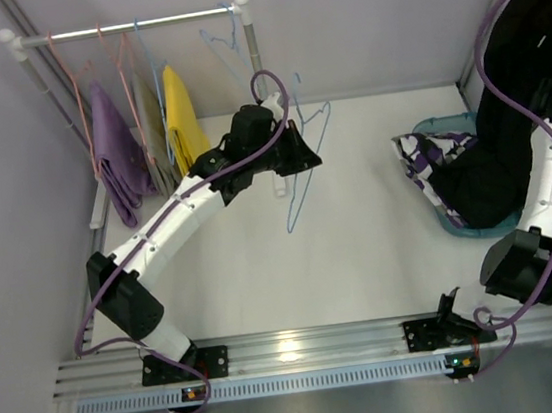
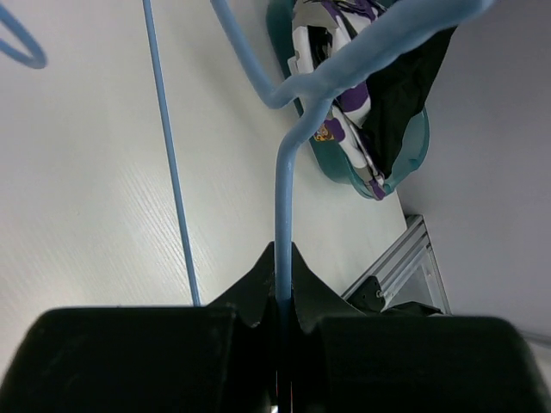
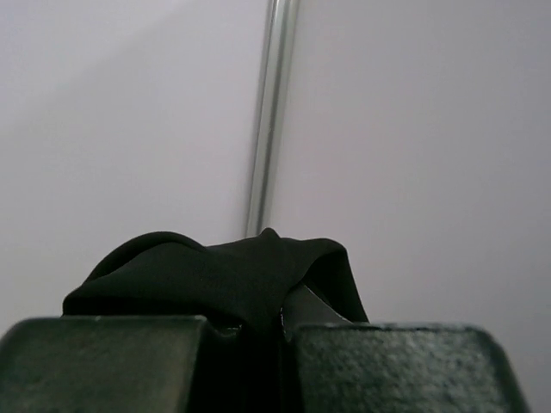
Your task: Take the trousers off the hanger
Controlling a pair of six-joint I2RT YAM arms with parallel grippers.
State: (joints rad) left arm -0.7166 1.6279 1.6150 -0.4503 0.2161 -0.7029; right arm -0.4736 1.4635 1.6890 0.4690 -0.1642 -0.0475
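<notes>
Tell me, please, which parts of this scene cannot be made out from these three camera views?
- Right wrist view: the plain black cloth trousers cover the right gripper's fingertips.
- Top view: the same fingertips are out of frame.
- Left wrist view: the thin blue wire hanger runs off the top edge.
- Top view: the teal plastic basket lies mostly under trousers.

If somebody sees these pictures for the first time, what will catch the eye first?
Most striking are the plain black trousers, pinched in the right gripper and hanging over the teal basket on the right. In the middle, the left gripper is shut on a bare, thin light-blue hanger. A yellow cloth garment hangs on the metal rail at far left.
</notes>
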